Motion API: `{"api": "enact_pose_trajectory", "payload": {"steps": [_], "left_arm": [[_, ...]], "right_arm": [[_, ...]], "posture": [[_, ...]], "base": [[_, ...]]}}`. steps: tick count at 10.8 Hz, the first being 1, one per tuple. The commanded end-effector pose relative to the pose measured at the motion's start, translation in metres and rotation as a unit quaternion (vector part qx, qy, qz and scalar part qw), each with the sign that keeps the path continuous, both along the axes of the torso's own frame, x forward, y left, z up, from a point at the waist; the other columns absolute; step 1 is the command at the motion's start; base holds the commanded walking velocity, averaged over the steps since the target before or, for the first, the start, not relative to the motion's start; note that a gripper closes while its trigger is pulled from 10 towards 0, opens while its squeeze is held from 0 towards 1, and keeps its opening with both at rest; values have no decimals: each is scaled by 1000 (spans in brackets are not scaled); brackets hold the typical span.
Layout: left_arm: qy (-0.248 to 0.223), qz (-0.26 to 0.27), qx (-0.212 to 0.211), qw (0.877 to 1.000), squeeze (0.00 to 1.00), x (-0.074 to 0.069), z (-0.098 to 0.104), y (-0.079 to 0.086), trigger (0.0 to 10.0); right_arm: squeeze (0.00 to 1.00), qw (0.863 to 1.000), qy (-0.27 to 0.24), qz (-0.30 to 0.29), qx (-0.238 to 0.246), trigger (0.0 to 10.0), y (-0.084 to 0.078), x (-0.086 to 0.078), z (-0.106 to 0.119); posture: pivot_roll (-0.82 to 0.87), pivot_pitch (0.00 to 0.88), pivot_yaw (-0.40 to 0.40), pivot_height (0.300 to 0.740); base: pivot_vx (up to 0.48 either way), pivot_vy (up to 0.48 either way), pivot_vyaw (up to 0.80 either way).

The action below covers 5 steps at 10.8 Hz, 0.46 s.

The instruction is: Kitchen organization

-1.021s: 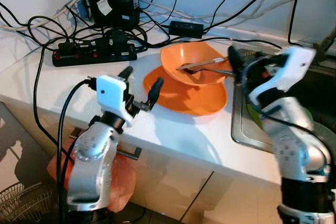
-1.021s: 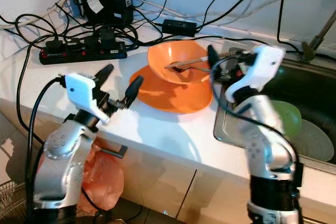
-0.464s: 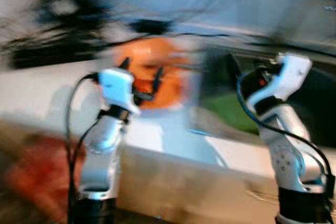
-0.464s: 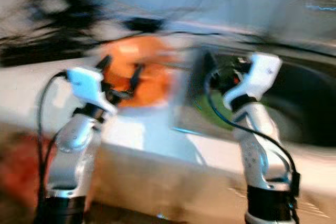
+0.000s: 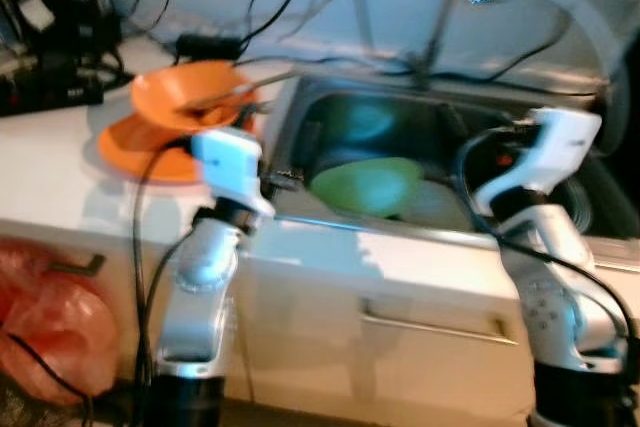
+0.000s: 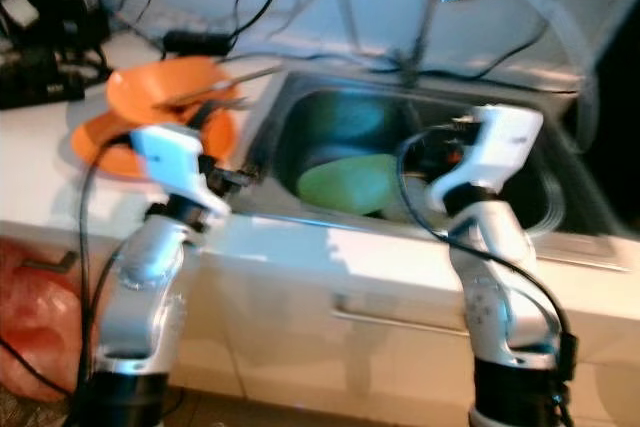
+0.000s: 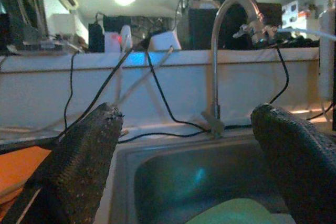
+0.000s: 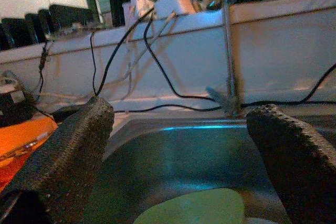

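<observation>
Landmark: the steel sink [image 5: 330, 117], set into the white surface [image 5: 60, 162].

Far to the left of the sink, below the surface edge, an orange-red plastic bag [image 5: 45, 322] hangs against the cabinet front. On the surface left of the sink stand a black tangle of power strips and cables [image 5: 50, 57], blurred. Nearer the sink, an orange bowl [image 5: 185, 92] sits on an orange plate [image 5: 135, 147], with a metal utensil [image 5: 250, 82] lying across the bowl and reaching toward the sink's left rim.

The left pincer [image 7: 184, 145] is held at the sink's front left corner, above the rim. Its two black fingers [image 7: 79, 161] stand wide apart with nothing between them, aimed level over the sink, toward the wall behind it.

Inside the sink lies a green plate [image 5: 365, 187], with a pale plate [image 5: 435, 207] just beside it on its right. A curved steel faucet [image 7: 223, 51] rises at the sink's back edge, with black cables trailing along the wall behind it.

The right pincer [image 8: 184, 150] is held at the sink's front right, above the basin. Its fingers [image 8: 68, 150] are likewise spread wide and empty, the green plate visible between them.
</observation>
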State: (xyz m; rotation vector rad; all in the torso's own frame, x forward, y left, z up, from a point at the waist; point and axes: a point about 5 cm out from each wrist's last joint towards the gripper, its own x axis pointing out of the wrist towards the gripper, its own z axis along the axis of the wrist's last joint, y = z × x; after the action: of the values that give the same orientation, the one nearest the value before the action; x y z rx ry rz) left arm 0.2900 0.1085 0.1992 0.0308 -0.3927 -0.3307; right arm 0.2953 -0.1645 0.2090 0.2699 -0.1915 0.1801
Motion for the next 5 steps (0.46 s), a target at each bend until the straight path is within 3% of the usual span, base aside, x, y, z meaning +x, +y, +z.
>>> {"api": "enact_pose_trajectory", "payload": {"steps": [1, 3, 5], "left_arm": [[2, 24, -1, 1000, 0, 2, -1, 8, 10000], [20, 44, -7, 999, 0, 5, -4, 14, 10000], [34, 54, -19, 998, 0, 8, -5, 17, 10000]], "right_arm": [[0, 1000, -2, 19, -5, 10000, 7, -2, 1], [0, 1000, -3, 29, -7, 10000, 10, -3, 0], [0, 1000, 1, 26, -6, 10000, 9, -4, -2]], "posture": [[-10, 0, -45, 740], [-11, 0, -42, 740], [-13, 0, -39, 740]], "base": [[0, 0, 0], [0, 0, 797], [0, 407, 784]]}}
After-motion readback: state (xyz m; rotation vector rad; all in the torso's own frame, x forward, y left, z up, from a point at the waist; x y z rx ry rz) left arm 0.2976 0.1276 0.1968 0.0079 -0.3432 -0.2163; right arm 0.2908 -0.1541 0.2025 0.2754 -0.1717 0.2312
